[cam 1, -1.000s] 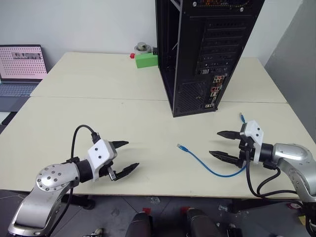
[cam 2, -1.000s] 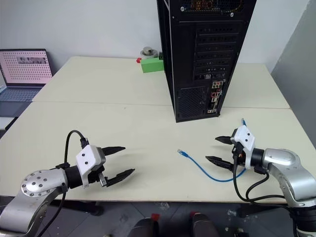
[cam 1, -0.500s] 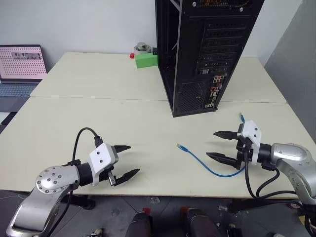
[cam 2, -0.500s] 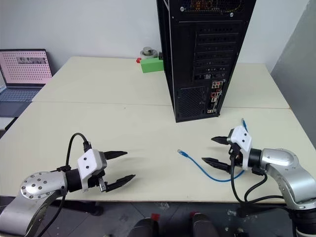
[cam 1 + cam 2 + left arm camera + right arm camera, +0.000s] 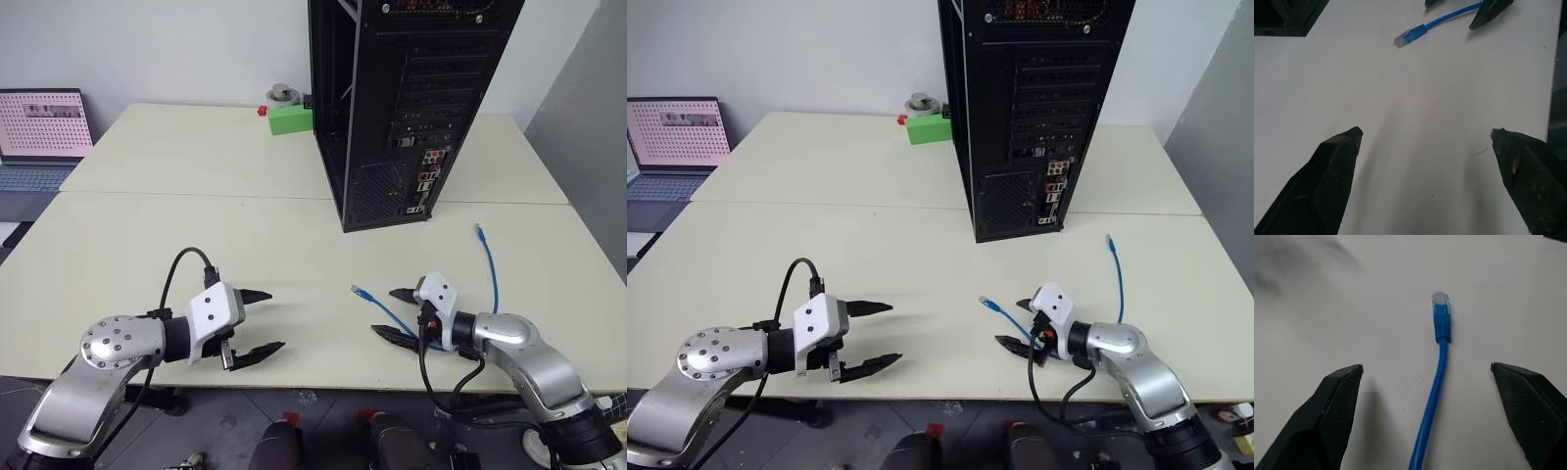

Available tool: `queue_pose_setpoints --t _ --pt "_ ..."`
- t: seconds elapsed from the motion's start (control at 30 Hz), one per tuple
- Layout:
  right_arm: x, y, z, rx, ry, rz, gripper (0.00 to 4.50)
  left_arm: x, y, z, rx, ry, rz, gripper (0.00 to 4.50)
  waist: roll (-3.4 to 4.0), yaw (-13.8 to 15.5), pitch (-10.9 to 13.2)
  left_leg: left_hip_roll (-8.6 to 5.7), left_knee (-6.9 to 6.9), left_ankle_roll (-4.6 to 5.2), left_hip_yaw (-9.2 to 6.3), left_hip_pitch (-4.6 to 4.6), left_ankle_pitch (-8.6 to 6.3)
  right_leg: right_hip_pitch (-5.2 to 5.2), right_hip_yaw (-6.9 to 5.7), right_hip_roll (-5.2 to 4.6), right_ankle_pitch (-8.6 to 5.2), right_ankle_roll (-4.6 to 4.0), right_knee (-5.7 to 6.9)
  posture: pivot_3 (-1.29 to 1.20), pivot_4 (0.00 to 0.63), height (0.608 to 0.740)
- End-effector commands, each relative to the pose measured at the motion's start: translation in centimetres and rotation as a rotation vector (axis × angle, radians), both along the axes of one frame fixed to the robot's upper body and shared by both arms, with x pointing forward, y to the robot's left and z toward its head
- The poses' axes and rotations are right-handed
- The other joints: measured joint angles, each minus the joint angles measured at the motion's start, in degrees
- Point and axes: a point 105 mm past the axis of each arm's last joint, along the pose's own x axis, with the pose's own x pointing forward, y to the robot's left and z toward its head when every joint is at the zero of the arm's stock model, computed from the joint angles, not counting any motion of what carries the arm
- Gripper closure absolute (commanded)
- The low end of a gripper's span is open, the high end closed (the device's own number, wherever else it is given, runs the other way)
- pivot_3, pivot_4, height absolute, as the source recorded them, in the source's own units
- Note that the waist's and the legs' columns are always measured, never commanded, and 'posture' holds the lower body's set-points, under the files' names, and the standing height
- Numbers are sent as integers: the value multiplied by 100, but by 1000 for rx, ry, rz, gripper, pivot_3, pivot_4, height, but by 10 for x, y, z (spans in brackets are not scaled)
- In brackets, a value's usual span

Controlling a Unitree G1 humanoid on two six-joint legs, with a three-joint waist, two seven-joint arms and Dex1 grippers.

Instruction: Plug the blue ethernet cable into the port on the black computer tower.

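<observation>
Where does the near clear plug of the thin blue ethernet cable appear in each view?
Left eye view: thin blue ethernet cable's near clear plug, table centre-right.
Right eye view, same spot.
Left wrist view, far ahead.
Right wrist view, between the fingers.
Shared landmark: open right pincer, straddling the cable.

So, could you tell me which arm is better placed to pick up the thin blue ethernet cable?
Right: the open right gripper straddles the thin blue ethernet cable near its plug; the left gripper hovers apart over bare table.
</observation>
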Motion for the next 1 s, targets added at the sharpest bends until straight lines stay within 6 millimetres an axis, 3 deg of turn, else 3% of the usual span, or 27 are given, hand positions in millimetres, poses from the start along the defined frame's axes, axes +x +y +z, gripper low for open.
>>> queue_pose_setpoints --t 0.03,0.37,0.57,0.8,1.0 --pt "-3 2 1 -11 -28 17 602 2 -5 7 -21 -22 -32 0 0 -1 0 0 0 0 0 1 0 0 0 0 0 0 0 0 150 740" --pt "1 -1 1 -53 -43 4 3182 14 -14 3 -35 -41 -58 0 0 -1 -1 -1 0 0 1 2 0 0 1 5 0 -1 1 0 150 740" --pt "0 7 19 -38 -88 72 4434 26 -22 -2 -19 -48 -102 0 0 1 0 -6 1 0 1 1 0 0 1 7 1 -1 1 0 150 740" --pt "-6 24 49 -49 -167 209 4434 38 -44 1 -46 -39 -211 0 0 -6 -1 -10 4 0 1 -1 0 0 -1 12 3 -5 1 0 150 740" --pt "-5 31 56 -68 -193 247 4434 46 -56 4 -68 -24 -252 0 0 -1 0 -10 5 0 -2 -3 0 0 -3 17 8 -14 1 0 150 740"
